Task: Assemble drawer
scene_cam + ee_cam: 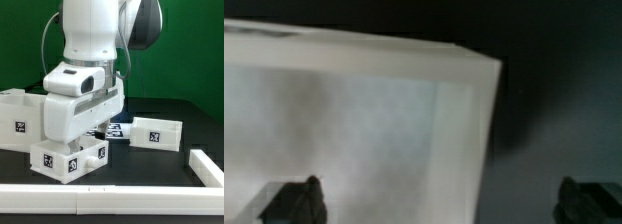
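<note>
Bright, even light is falling from above in the exterior view. The white robot arm [90, 40] is glaring in the upper middle of the frame and losing surface detail. The black table [150, 165] is looking dull, with a soft shadow lying under the front tray [65, 160]. In the wrist view the white drawer part [349, 120] is appearing hazy and unfocused, the gripper fingers [299, 200] are showing as blurred dark shapes, and the background is sinking into near black.

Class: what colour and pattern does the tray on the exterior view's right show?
White tray, with a black-and-white square tag; best in the exterior view.
</note>
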Controlling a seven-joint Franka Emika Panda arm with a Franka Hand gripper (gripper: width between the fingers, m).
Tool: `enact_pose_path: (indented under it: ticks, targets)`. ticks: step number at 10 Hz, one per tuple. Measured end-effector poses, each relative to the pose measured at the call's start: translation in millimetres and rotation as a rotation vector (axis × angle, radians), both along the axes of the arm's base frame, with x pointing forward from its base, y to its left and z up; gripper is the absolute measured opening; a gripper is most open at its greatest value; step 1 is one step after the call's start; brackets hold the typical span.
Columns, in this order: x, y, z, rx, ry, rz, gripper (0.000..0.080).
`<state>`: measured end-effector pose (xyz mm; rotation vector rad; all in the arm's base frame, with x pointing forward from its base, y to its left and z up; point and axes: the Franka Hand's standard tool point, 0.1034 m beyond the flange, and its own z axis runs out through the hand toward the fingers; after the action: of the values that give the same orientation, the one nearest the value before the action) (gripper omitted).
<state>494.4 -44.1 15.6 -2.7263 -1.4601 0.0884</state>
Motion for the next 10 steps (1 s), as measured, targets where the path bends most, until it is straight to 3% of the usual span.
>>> enact_pose_path:
  ticks: [1,2,3,4,5,6,8,9,10]
  targets:
    - [1.5,-0.4,1.9,-0.001,-0.003,0.0,0.0561]
    - [1.3,-0.4,1.7,-0.001,-0.003,0.0,0.0413]
    - [1.0,-0.3,1.3,-0.001,-0.002,0.001,0.0413]
    - [1.0,-0.3,1.2,-0.001,-0.002,0.001,0.0238]
    - [0.9,-0.3,1.1,-0.001,-0.001,0.001,0.0238]
    - [0.9,-0.4,1.1,-0.001,-0.001,0.0,0.0059]
    - [9.8,-4.1,3.2,0.002,-0.025,-0.05,0.0035]
    - [29.1,-11.8,4.0,0.005,-0.06,-0.194,0.0033]
    - [43.1,-9.5,3.2,0.0,-0.072,-0.42,0.0033]
